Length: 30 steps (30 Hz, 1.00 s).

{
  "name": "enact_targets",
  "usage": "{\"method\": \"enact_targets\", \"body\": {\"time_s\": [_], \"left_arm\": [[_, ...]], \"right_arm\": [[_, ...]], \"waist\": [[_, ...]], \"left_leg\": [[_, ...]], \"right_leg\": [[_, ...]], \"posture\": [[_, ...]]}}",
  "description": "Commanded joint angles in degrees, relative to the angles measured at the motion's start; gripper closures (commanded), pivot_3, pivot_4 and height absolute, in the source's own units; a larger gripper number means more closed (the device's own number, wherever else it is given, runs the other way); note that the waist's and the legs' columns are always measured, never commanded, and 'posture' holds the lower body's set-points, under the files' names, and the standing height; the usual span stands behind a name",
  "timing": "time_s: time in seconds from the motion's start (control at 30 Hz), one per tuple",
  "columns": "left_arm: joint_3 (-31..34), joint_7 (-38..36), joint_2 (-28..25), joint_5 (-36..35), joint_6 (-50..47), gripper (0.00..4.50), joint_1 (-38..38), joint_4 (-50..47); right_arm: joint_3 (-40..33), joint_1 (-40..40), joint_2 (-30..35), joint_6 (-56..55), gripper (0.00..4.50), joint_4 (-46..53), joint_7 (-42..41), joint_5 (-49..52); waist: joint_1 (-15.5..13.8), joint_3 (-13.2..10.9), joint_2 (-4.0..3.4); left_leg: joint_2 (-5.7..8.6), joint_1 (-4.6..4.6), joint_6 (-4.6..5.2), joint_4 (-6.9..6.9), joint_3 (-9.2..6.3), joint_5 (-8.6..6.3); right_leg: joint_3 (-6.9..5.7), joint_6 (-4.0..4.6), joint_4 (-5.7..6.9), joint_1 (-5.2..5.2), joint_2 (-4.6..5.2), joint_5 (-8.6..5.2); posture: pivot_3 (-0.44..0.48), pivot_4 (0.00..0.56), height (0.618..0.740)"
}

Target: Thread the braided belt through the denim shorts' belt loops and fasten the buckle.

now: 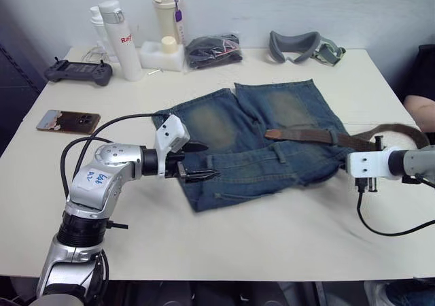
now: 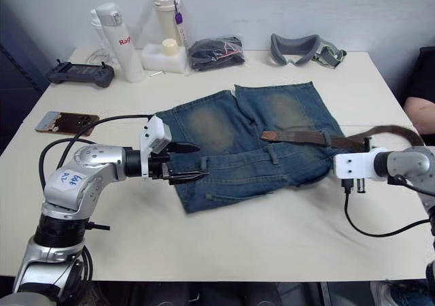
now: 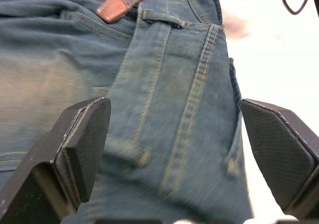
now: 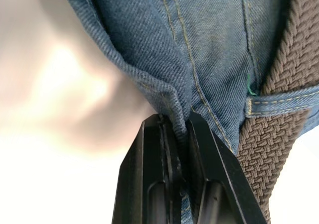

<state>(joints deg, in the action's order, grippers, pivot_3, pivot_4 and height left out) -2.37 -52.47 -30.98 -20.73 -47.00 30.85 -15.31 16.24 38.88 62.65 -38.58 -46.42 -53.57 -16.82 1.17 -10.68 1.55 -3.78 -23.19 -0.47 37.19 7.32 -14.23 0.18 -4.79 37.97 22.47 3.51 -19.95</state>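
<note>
Lying flat mid-bench, the denim shorts (image 1: pixel 262 139) carry the braided belt (image 1: pixel 319 137) across their waistband, its reddish tip pointing toward the left hand (image 1: pixel 197 175) and the strap trailing off past the right side. Seen from the left wrist, that hand's fingers (image 3: pixel 82 152) stand wide apart over the waistband. Seen from the right wrist, the right hand (image 4: pixel 174 127) pinches the denim edge just beside a belt loop (image 4: pixel 281 104) holding the strap.
</note>
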Motion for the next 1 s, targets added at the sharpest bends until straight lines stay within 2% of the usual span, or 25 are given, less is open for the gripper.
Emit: {"method": "enact_targets", "body": {"time_s": [0.03, 0.07, 0.1, 0.13, 0.33, 0.37, 0.4, 0.47, 0.57, 0.7, 0.77, 0.87, 1.0], "left_arm": [[-0.61, 1.52, 0.73, -1.30, 0.81, 0.00, 0.24, -2.18], [-0.66, 1.86, 0.92, -1.45, 0.87, 0.00, 0.29, -2.19], [-0.70, 2.19, 1.07, -1.61, 0.86, 0.00, 0.33, -2.24], [-0.78, 2.46, 1.12, -1.80, 0.85, 0.00, 0.33, -2.33], [-0.28, 3.81, 0.94, -2.98, 0.73, 0.00, 0.50, -2.49], [-0.09, 4.08, 0.97, -3.15, 0.68, 0.00, 0.56, -2.48], [0.12, 4.39, 1.10, -3.40, 0.64, 0.00, 0.62, -2.54], [0.65, 5.58, 1.69, -3.85, 0.66, 0.00, 0.75, -2.77], [1.11, 6.90, 2.07, -4.65, 0.29, 0.00, 0.88, -3.17], [1.06, 8.33, 1.33, -4.59, -0.09, 0.00, 0.27, -3.95], [0.91, 8.79, 0.80, -4.77, -0.68, 0.00, -0.17, -4.45], [1.34, 9.78, 0.51, -5.88, -3.29, 0.00, -0.63, -5.21], [1.76, 10.59, -0.04, -6.80, -4.52, 0.00, -1.00, -6.10]], "right_arm": [[0.68, 4.48, -0.01, -5.16, 4.46, -8.49, 0.66, -2.76], [0.63, 5.58, -0.13, -5.72, 4.46, -9.74, -0.10, -2.44], [0.52, 6.50, -0.11, -6.16, 3.60, -10.61, -1.29, -2.03], [0.37, 7.61, 0.33, -6.33, 3.23, -11.09, -2.62, -1.78], [-1.29, 16.49, 4.11, -1.45, 0.29, -11.70, -6.55, -2.69], [-2.70, 17.44, 3.51, 0.73, 0.07, -11.39, -8.11, -0.37], [-4.86, 18.12, 1.99, 4.02, 0.07, -10.65, -9.41, 3.03], [-11.27, 17.78, -3.91, 18.75, 0.07, -6.83, -10.90, 12.69], [-16.70, 12.60, -9.19, 37.07, 0.07, 4.08, -10.88, 20.63], [-26.04, 5.06, -18.62, 81.64, 0.07, 24.32, -1.26, 37.84], [-30.29, 2.88, -21.83, 97.36, 0.07, 30.02, 2.74, 43.70], [-37.92, 0.80, -26.66, 113.16, 0.07, 33.45, 8.98, 49.45], [-46.51, 0.28, -31.00, 122.47, 0.07, 33.59, 16.18, 51.46]], "waist": [[0.38, -0.02, -0.03], [0.46, -0.02, -0.03], [0.54, -0.03, -0.05], [0.57, -0.04, -0.07], [0.64, -0.18, -0.33], [0.65, -0.18, -0.33], [0.69, -0.18, -0.33], [0.93, -0.18, -0.31], [1.23, -0.15, -0.25], [0.32, -0.16, -0.28], [0.04, -0.16, -0.28], [-0.20, -0.16, -0.28], [-0.26, -0.16, -0.28]], "left_leg": [[-0.01, 0.00, 0.00, 0.00, 0.00, 0.00], [0.00, 0.00, -0.01, 0.00, 0.00, 0.00], [0.00, 0.00, -0.01, 0.01, 0.00, 0.00], [-0.01, 0.00, -0.01, 0.00, 0.00, 0.00], [-0.02, 0.01, -0.06, -0.01, 0.03, 0.00], [-0.01, 0.01, -0.10, 0.00, 0.03, -0.03], [-0.02, 0.02, -0.15, 0.01, 0.03, -0.05], [-0.06, 0.04, -0.25, 0.07, 0.02, -0.12], [-0.32, 0.10, -0.30, 0.13, -0.02, -0.14], [-0.44, -0.05, -0.32, 0.08, -0.05, -0.13], [-0.42, -0.11, -0.33, 0.12, -0.09, -0.13], [-0.35, -0.10, -0.30, 0.13, -0.09, -0.15], [-0.33, -0.10, -0.27, 0.07, -0.07, -0.17]], "right_leg": [[0.00, 0.00, 0.01, 0.00, 0.00, 0.00], [0.00, -0.01, 0.01, -0.01, 0.00, 0.00], [0.01, -0.01, 0.01, -0.01, -0.01, 0.00], [0.01, -0.01, 0.01, -0.01, -0.02, 0.00], [0.03, -0.01, 0.02, 0.02, -0.02, 0.00], [0.04, -0.01, 0.01, 0.02, -0.02, -0.01], [0.04, 0.00, 0.00, 0.00, -0.02, -0.01], [0.06, 0.03, 0.00, -0.03, -0.02, -0.02], [0.11, 0.05, 0.06, -0.11, -0.08, -0.01], [0.09, 0.12, 0.14, 0.07, -0.08, -0.06], [0.06, 0.15, 0.24, 0.11, -0.02, -0.08], [0.05, 0.15, 0.21, 0.08, 0.05, -0.08], [0.05, 0.15, 0.15, 0.08, 0.04, -0.08]], "posture": [[0.000, 0.150, 0.730], [0.000, 0.150, 0.730], [0.000, 0.150, 0.730], [0.000, 0.150, 0.730], [0.000, 0.150, 0.730], [0.000, 0.150, 0.730], [0.000, 0.150, 0.730], [0.000, 0.150, 0.730], [0.000, 0.150, 0.730], [0.000, 0.150, 0.730], [0.000, 0.150, 0.730], [0.000, 0.150, 0.730], [0.000, 0.150, 0.730]]}}
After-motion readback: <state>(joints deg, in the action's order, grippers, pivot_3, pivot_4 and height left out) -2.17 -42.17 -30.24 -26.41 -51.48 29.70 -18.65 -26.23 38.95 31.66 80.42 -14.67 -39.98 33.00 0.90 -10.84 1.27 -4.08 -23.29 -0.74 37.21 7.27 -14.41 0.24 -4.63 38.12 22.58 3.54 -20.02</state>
